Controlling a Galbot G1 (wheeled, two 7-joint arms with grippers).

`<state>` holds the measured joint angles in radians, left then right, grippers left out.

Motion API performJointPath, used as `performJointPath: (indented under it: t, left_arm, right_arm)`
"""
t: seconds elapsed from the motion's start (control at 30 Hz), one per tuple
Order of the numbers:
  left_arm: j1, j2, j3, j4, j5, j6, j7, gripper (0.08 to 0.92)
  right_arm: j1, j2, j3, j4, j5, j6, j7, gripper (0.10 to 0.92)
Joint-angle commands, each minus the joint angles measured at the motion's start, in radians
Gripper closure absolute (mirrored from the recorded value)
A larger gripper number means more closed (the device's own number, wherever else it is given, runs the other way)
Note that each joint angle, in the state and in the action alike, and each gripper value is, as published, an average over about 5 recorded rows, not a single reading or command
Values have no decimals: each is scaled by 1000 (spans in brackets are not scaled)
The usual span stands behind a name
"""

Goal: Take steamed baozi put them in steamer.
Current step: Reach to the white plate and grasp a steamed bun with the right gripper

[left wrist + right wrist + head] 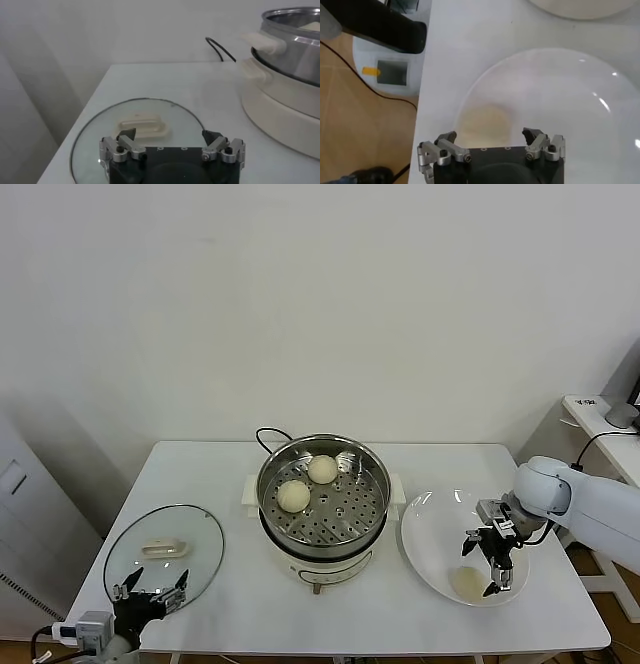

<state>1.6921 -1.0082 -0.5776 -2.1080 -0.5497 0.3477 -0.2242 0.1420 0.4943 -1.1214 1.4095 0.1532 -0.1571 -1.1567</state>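
The steamer (322, 506) stands mid-table with two cream-white baozi, one at the back (322, 469) and one at the left (293, 495), on its perforated floor. A third baozi (466, 582) lies at the near side of the white plate (430, 534). My right gripper (484, 569) hangs open just above the plate, with this baozi (484, 121) just ahead of its spread fingertips in the right wrist view (490, 134), untouched. My left gripper (150, 592) is open and empty, parked low over the glass lid (165, 549). It also shows in the left wrist view (168, 134).
The lid's cream handle (144, 125) lies ahead of the left gripper. The steamer's black cord (268, 436) loops behind the pot. The table's right edge runs close to the plate, with a side table (600, 414) beyond. The steamer's side (285, 65) rises near the lid.
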Motion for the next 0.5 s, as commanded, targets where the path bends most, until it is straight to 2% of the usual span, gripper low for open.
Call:
performJointPath:
  t: [0.03,0.3,0.5]
  left_arm:
    - [2,-2,1,-1,2,0,0,177]
    - [7,-3,1,-6,-1,0,0,177]
    - [10,-4,2,-12,-1,3,-1,177]
  right_arm:
    - [-73,0,57,-9,-27,-8,2,248]
    - [-103,7,79,-17,-36,-25,7,441]
    - [-119,14,97,-29,-37,-31,21,524]
